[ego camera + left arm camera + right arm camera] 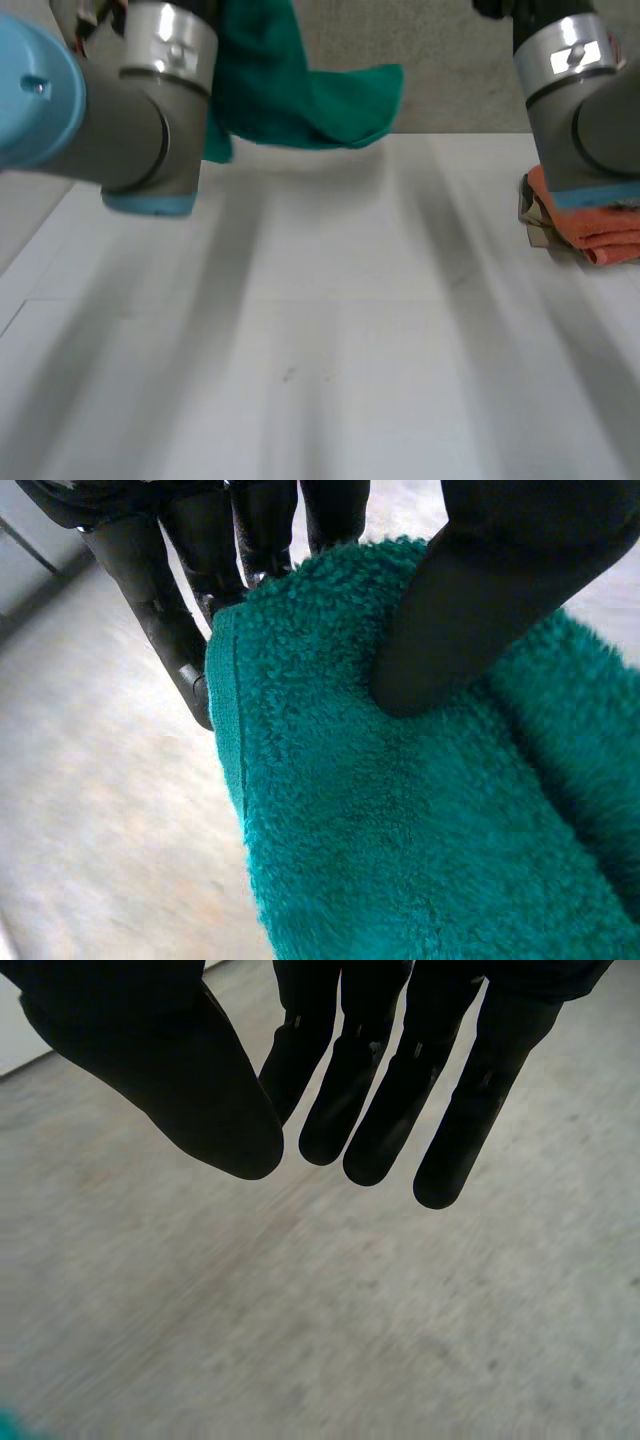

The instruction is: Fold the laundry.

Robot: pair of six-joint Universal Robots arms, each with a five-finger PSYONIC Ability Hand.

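Left hand [480,590] round green towel [400,830]

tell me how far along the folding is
Done: an orange cloth lies folded at the table's right side. In hand: the left hand pinches the green towel near its hem, between thumb and fingers, and holds it up by the table's far edge. The right hand is open, holding nothing. Left: the towel is not yet laid out or folded.

A towel [310,100] hangs above the table's [330,300] far left; folded cloths [600,235] lie at its right.
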